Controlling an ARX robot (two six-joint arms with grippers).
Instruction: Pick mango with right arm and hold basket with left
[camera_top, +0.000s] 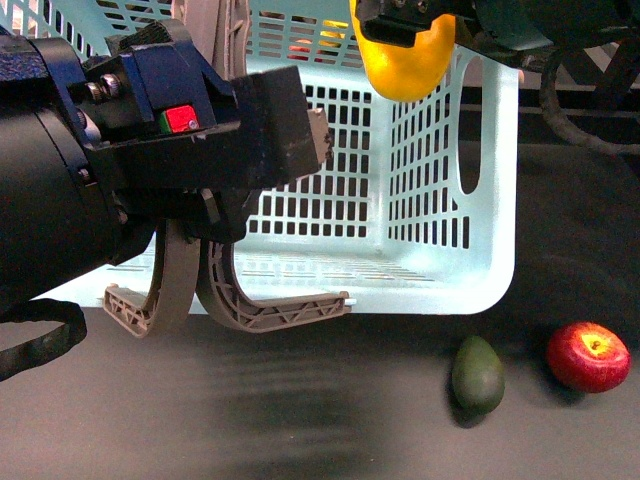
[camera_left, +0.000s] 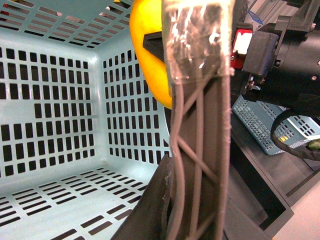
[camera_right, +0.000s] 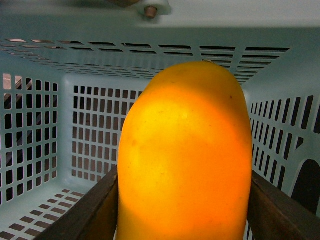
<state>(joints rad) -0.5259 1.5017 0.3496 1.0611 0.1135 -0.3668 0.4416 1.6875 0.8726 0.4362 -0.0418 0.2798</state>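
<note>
At far left the left gripper (camera_top: 300, 130) sits in front of the basket (camera_top: 490, 285), a grey-brown handle lying along its taped finger; whether it is clamped I cannot tell. The basket looks tipped, its open mouth facing the robot. Right of centre and high up, the right gripper (camera_top: 405, 22) is closed on the mango (camera_top: 408, 65), which hangs at the basket's upper rim and points into the bare interior. The step seems to be delivery. The left arm should hold the basket steady, and the mango should go in past the rim and low before release. The avocado (camera_top: 478, 375) and the apple (camera_top: 588, 356) lie on the dark table (camera_top: 300, 420) at far right.
</note>
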